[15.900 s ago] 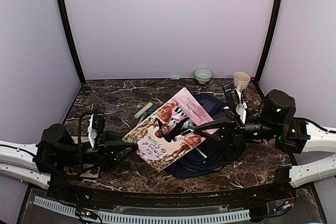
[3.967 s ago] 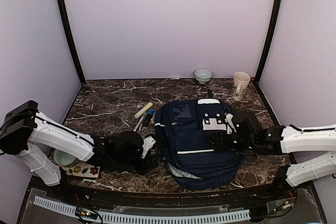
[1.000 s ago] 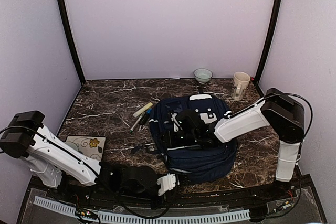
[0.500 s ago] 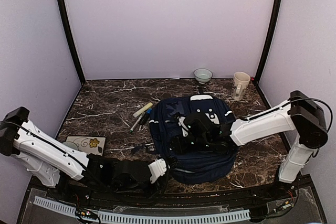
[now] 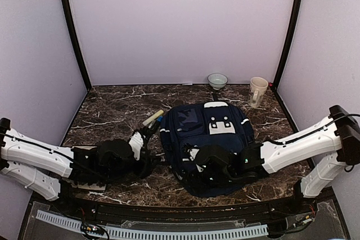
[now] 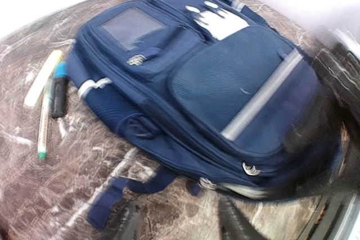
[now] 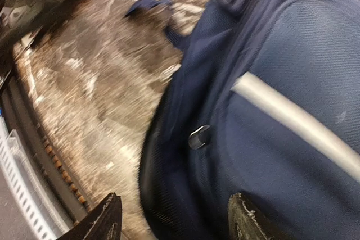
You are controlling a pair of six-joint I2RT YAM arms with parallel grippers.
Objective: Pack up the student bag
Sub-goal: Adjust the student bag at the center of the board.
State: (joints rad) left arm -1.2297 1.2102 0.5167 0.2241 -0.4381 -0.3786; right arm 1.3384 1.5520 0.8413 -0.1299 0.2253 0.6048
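Note:
The student bag lies flat in the middle of the table, navy with a white patch and a grey stripe, its pockets facing up. It also fills the left wrist view and the right wrist view. My left gripper sits low just left of the bag's near-left corner. Its jaws are open over bare table, with a loose blue strap in front of them. My right gripper hovers over the bag's near-left edge, open, holding nothing. A zipper pull shows ahead of it.
A yellow highlighter, a blue-capped marker and a thin pen lie left of the bag. A small bowl and a mug stand at the back. The table's near edge is close to the right gripper.
My left arm swung from the table's near edge up to the bag's left side and its jaws opened. My right arm drew back from the bag's middle to its near-left edge.

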